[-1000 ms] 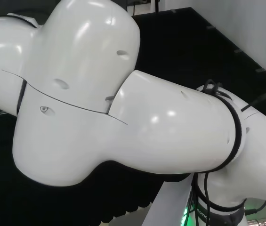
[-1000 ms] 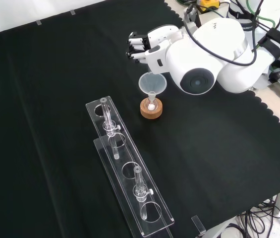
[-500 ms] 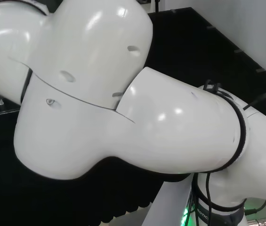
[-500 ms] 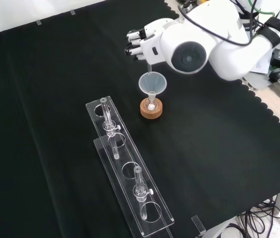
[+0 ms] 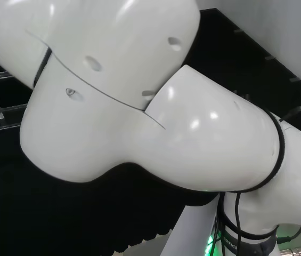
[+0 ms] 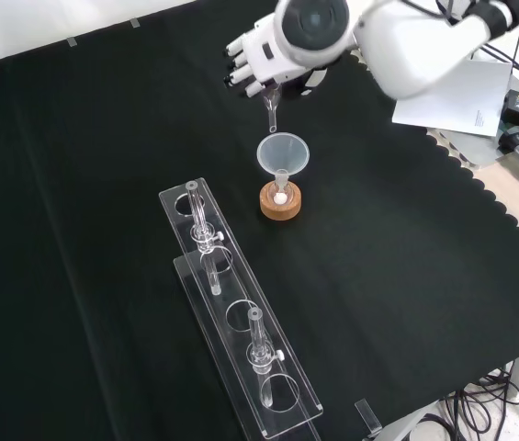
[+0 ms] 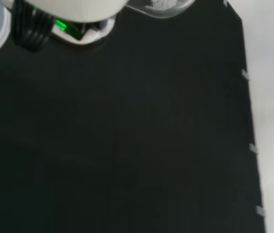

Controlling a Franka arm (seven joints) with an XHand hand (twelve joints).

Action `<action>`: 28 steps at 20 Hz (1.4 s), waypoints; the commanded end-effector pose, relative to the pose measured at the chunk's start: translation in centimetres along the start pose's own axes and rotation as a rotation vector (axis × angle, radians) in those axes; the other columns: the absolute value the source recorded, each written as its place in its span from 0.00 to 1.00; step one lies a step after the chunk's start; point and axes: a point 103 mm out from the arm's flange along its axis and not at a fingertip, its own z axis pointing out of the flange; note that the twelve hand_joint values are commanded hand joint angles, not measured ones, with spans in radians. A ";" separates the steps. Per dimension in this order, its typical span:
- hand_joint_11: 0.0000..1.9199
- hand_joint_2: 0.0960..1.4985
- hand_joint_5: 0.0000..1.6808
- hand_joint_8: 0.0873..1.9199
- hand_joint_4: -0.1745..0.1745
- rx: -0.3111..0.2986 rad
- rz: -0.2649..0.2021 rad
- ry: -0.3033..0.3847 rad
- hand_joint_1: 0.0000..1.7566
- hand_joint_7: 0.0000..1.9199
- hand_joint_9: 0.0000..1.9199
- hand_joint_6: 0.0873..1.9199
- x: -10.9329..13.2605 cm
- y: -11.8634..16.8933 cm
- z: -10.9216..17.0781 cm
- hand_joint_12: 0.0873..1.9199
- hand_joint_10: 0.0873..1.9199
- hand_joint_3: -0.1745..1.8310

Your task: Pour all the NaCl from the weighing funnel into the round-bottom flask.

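In the front view we note the robot hand (image 6: pixel 261 57), fingers curled round the weighing funnel (image 6: pixel 272 112), holding its spout straight down just above the plastic funnel (image 6: pixel 283 152) seated in the round-bottom flask (image 6: pixel 281 196) on the counter (image 6: pixel 406 276).

Your weighing funnel (image 6: pixel 272 112) is hanging spout-down just above the clear funnel (image 6: pixel 283 153) sitting in the cork-ringed round-bottom flask (image 6: pixel 281 198), w/ white NaCl (image 6: pixel 281 197) inside.
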 end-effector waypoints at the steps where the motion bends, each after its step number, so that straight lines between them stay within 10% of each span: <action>1: 0.40 0.42 0.73 0.32 1.00 -0.036 -0.024 0.169 0.63 0.28 0.47 0.36 -1.3 -0.2 -0.4 0.53 0.14 0.40; 28: 0.40 0.42 0.73 0.32 1.00 -0.031 0.011 0.437 0.63 0.28 0.47 0.36 -9.2 1.6 0.1 0.53 0.14 0.40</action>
